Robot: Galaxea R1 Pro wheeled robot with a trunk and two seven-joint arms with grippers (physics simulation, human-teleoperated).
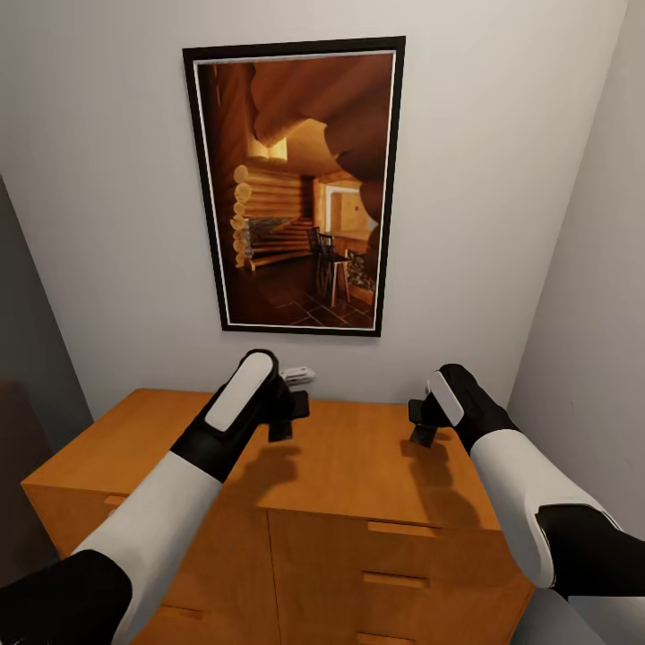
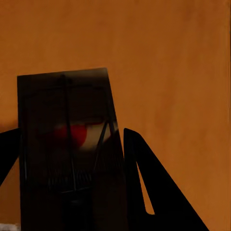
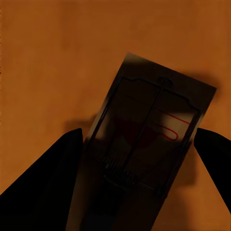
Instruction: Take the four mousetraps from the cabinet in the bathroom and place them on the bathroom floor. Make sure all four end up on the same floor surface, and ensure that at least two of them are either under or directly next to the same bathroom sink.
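Framed cabin picture on pale wall

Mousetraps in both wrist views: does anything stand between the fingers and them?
No. Each mousetrap already sits between its gripper's fingers: one in the left gripper, another in the right gripper, both above the cabinet top.

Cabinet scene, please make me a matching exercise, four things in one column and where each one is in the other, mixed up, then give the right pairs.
Things:
1. framed picture
2. cabinet
3. mousetrap with the round red mark
4. mousetrap with the red looped mark

Places:
A. between the fingers of the right tool
B. hanging on the wall above the cabinet
C. between the fingers of the left tool
D. standing against the wall, under both arms

Pairs: 1-B, 2-D, 3-C, 4-A
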